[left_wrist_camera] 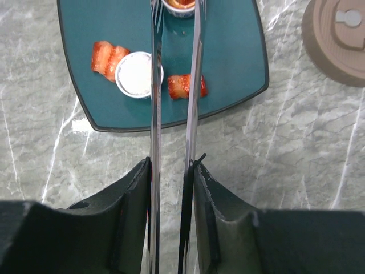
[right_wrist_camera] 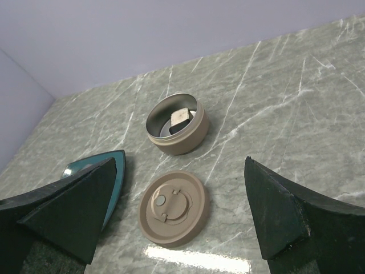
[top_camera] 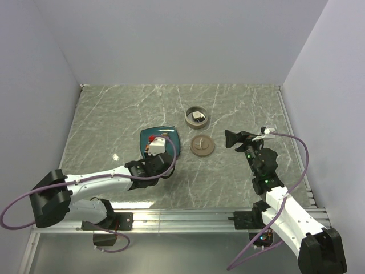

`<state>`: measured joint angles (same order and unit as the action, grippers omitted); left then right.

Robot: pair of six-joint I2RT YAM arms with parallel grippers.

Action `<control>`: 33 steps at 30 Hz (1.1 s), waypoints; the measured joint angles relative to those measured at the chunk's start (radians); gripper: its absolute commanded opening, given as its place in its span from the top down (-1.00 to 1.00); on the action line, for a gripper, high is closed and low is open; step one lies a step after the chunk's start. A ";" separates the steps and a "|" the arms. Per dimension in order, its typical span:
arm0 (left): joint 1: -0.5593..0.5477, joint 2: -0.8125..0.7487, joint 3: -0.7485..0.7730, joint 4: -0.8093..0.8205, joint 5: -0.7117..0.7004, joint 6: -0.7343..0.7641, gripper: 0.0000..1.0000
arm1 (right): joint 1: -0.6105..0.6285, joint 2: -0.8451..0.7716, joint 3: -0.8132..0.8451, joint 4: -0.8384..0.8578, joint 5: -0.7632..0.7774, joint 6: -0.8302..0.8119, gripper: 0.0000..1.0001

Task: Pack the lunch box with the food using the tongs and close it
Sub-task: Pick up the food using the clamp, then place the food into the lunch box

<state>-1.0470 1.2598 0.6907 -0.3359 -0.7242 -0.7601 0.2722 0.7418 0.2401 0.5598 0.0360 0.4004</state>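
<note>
My left gripper (left_wrist_camera: pixel 171 164) is shut on the tongs (left_wrist_camera: pixel 155 114), its fingers squeezing the two slim metal arms, which reach out over the teal plate (left_wrist_camera: pixel 228 68). On the plate lie pieces of food: a white round (left_wrist_camera: pixel 137 74), an orange-red bit (left_wrist_camera: pixel 108 58) to its left, and another (left_wrist_camera: pixel 183 87) between the tong arms. A further piece (left_wrist_camera: pixel 179 3) sits between the arms at the top edge, where the tong tips are cut off. The open lunch box (right_wrist_camera: pixel 177 127) holds two pieces (right_wrist_camera: pixel 181 117). Its tan lid (right_wrist_camera: pixel 174 208) lies beside it. My right gripper (right_wrist_camera: pixel 179 164) hovers open to the right of the lid.
The plate (top_camera: pixel 171 137) sits left of the lid (top_camera: pixel 202 145), with the lunch box (top_camera: pixel 197 117) behind the lid. Grey walls enclose the marble table on three sides. A metal rail (top_camera: pixel 188 217) runs along the near edge.
</note>
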 measured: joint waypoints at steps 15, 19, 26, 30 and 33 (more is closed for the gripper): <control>0.000 -0.067 0.030 0.000 -0.034 0.042 0.45 | 0.000 0.000 0.000 0.000 0.000 0.000 -0.99; 0.005 -0.067 0.037 0.015 -0.032 0.069 0.46 | 0.000 0.001 0.000 0.000 0.000 0.000 -0.99; 0.060 -0.021 0.104 0.102 0.020 0.156 0.46 | 0.000 0.001 0.000 0.000 0.000 0.000 -0.99; 0.090 0.039 0.160 0.165 0.064 0.221 0.46 | 0.000 0.001 -0.001 0.000 0.001 0.000 -0.99; 0.107 0.110 0.228 0.203 0.101 0.271 0.47 | 0.000 0.001 -0.001 0.000 0.001 0.000 -0.99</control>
<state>-0.9398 1.3701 0.9184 -0.1333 -0.6228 -0.4889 0.2718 0.7425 0.2390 0.5598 0.0372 0.4004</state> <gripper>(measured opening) 0.373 0.996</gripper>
